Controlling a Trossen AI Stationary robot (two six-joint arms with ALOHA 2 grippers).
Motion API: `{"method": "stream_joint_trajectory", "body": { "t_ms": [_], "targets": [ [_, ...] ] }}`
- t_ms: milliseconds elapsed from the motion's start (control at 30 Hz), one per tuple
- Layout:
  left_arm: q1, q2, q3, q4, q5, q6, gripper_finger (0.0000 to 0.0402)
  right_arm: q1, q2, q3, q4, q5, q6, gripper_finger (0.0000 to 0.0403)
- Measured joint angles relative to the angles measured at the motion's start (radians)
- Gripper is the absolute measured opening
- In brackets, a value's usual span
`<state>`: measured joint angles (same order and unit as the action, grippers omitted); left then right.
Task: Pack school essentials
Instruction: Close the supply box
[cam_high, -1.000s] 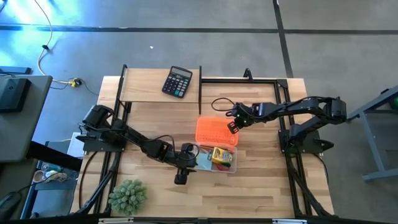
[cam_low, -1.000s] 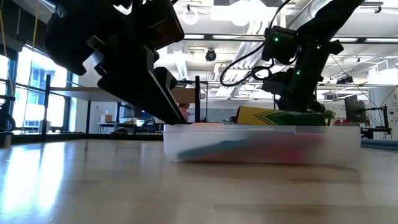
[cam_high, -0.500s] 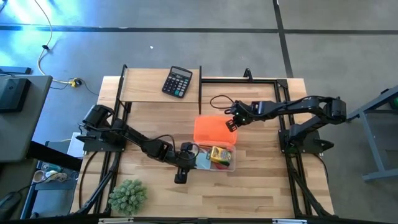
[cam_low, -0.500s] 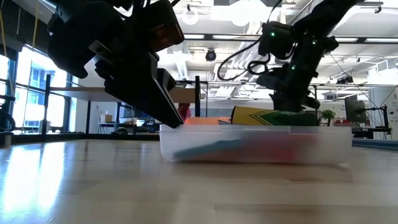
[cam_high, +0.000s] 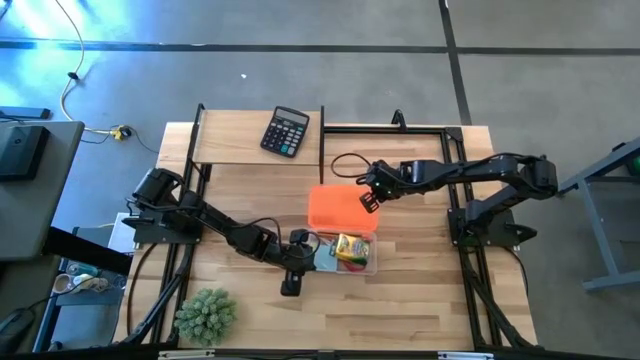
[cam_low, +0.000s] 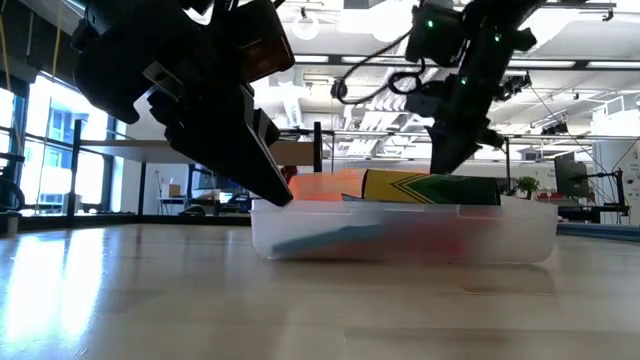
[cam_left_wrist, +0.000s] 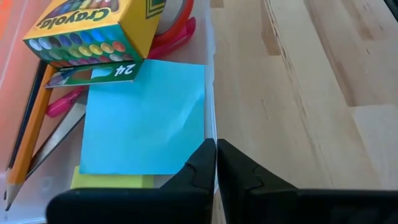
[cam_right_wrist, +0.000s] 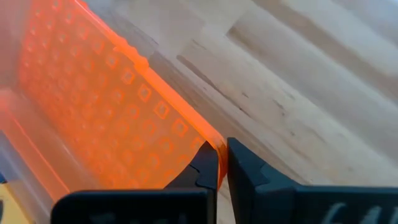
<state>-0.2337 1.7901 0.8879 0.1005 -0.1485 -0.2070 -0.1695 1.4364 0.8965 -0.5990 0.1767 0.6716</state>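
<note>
- While the clear box (cam_high: 348, 254) sits mid-bench with its orange lid (cam_high: 336, 206) swung partway up, I judge the step in hand to be closing the box; packing looks done.
- Left pincer (cam_left_wrist: 216, 163): fingers nearly together, pinched on the box's near wall. In the high view it sits at the box's left end (cam_high: 299, 247). I read this as bracing the box for the close.
- Contents seen from the left wrist: light-blue notepad (cam_left_wrist: 146, 118) lying flat over a yellow block (cam_left_wrist: 112, 181); green-yellow crayon packet (cam_left_wrist: 99, 31) resting partly on the notepad's far edge; two pencils (cam_left_wrist: 28, 134) along one side; pink pen (cam_left_wrist: 62, 102) and a scissor blade beside them; red scissor handles (cam_left_wrist: 171, 37) behind the packet.
- In the low view the packet (cam_low: 430, 187) stands above the box rim. Possible obstruction for the lid; I cannot tell the clearance.
- Right pincer (cam_right_wrist: 222, 163): fingers narrow, clamped on the lid's free edge; seen from above at the lid's far right corner (cam_high: 366, 198).
- Next move, my judgement: right arm swings the lid over toward the left pincer and presses down, while the left holds firm and then clears the wall so the lid can seat.
- Calculator (cam_high: 285, 131) and plant (cam_high: 206, 316) stay outside, well apart from the box.
</note>
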Motion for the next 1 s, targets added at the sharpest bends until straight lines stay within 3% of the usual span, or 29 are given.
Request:
{"method": "stream_joint_trajectory", "body": {
  "t_ms": [333,1000],
  "targets": [
    [0.001,0.0,-0.001,0.0,-0.021,-0.026,0.0003,0.061,0.0,0.097,-0.096,0.09,-0.046,0.0005],
    [0.001,0.0,-0.001,0.001,-0.027,-0.053,0.0003,0.186,-0.004,0.114,-0.151,0.172,-0.045,0.0005]
  ]
}}
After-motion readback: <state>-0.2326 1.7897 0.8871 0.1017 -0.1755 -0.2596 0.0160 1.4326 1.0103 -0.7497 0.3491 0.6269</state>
